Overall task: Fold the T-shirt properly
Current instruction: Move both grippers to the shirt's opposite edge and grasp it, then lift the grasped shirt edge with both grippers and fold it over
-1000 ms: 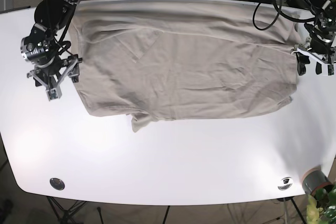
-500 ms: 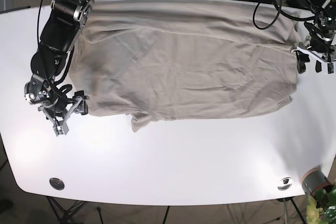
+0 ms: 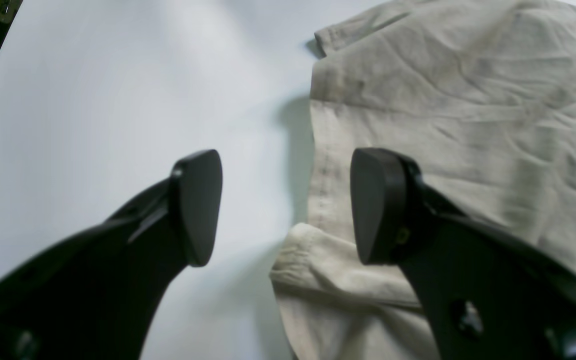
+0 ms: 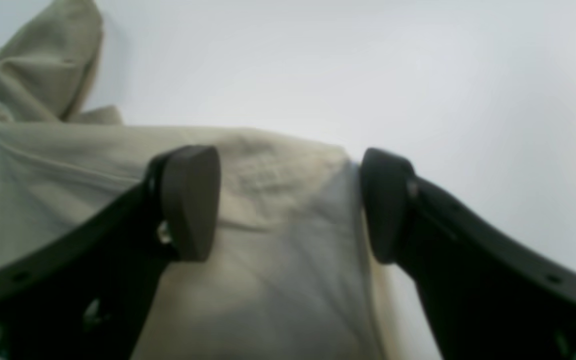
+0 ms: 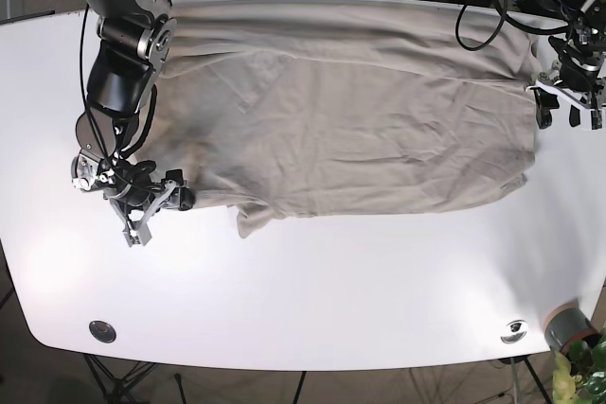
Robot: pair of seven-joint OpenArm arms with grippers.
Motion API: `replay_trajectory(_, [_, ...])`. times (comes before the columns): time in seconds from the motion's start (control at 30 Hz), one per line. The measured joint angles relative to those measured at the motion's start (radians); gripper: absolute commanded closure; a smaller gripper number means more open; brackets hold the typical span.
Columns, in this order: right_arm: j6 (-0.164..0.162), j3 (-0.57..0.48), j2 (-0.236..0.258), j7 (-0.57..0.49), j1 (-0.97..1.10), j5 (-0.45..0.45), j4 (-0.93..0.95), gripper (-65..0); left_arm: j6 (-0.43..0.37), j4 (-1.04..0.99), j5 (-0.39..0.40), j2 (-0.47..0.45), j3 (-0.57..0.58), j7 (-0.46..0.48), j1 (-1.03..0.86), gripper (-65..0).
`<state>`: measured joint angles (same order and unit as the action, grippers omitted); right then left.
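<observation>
the t-shirt lies spread across the far half of the table. the right gripper sits at its near left corner, jaws apart over the hem; the left gripper straddles its right edge.

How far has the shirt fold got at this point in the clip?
Done: the T-shirt lies spread across the table, apparently folded once lengthwise, a sleeve poking out below. In hand: both open grippers sit at its ends, the right gripper straddling the lower corner, the left gripper over the hem. Neither has closed on cloth. Left: grasping and the remaining folds.
</observation>
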<state>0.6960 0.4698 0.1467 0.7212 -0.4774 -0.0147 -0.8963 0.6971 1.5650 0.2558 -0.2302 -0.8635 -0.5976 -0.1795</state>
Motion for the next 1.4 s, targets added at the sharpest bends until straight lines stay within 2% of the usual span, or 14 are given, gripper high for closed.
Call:
replay_trajectory(0.07, [0.000, -0.001, -0.004, -0.009, 0.008, 0.005, -0.001, -39.2, 0.000, 0.000, 0.000, 0.000, 0.000, 0.000, 0.003, -37.8])
replay_trajectory(0.13, [0.001, 0.000, -0.005, -0.023, 0.016, 0.018, -0.002, -33.1, -0.017, 0.000, 0.000, -0.001, 0.001, 0.000, 0.007, -38.1])
replay_trajectory(0.27, [0.000, 0.000, -0.003, -0.022, 0.016, 0.010, -0.002, -15.1, -0.094, -0.002, -0.002, 0.001, 0.008, -0.002, 0.041, -38.6])
replay_trajectory(0.33, [0.000, 0.000, -0.003, -0.031, 0.019, 0.010, -0.002, -5.7, -0.141, -0.005, -0.008, 0.004, 0.011, -0.009, 0.082, -43.2])
replay_trajectory(0.37, [0.000, 0.000, -0.003, -0.038, 0.021, 0.007, -0.002, -4.0, -0.169, -0.005, -0.007, 0.001, 0.028, -0.007, 0.102, -45.8])
replay_trajectory(0.43, [0.000, 0.000, -0.006, -0.041, 0.022, 0.011, 0.000, -3.3, -0.206, -0.008, -0.005, -0.017, 0.075, 0.001, 0.134, -53.1])
replay_trajectory(0.5, [0.000, 0.000, -0.008, -0.040, 0.021, 0.010, 0.000, -3.3, -0.245, -0.029, 0.005, -0.042, 0.132, 0.012, 0.164, -57.1])
replay_trajectory(0.6, [0.001, 0.000, -0.007, -0.040, 0.022, 0.010, 0.000, -3.3, -0.333, -0.108, -0.042, -0.069, 0.217, 0.007, 0.230, -58.6])
replay_trajectory(0.67, [0.001, 0.000, -0.003, -0.040, 0.021, 0.011, 0.000, -3.3, -0.359, -0.198, -0.061, -0.078, 0.266, 0.001, 0.284, -58.5])
replay_trajectory(0.87, [0.001, 0.000, -0.006, -0.040, 0.021, 0.007, 0.000, -3.3, -0.351, -0.402, -0.060, -0.089, 0.318, 0.013, 0.416, -58.5])
replay_trajectory(1.17, [0.000, 0.000, -0.008, -0.040, 0.022, 0.010, 0.000, -3.3, -0.329, -0.583, -0.061, -0.092, 0.401, 0.022, 0.515, -58.3])
replay_trajectory(1.3, [0.000, 0.000, -0.008, -0.040, 0.022, 0.010, 0.000, -3.3, -0.331, -0.651, -0.063, -0.096, 0.442, 0.066, 0.517, -53.1])
replay_trajectory(1.4, [0.000, 0.001, -0.009, -0.040, 0.022, 0.011, 0.000, -3.2, -0.330, -0.670, -0.063, -0.095, 0.461, 0.076, 0.518, -52.1])
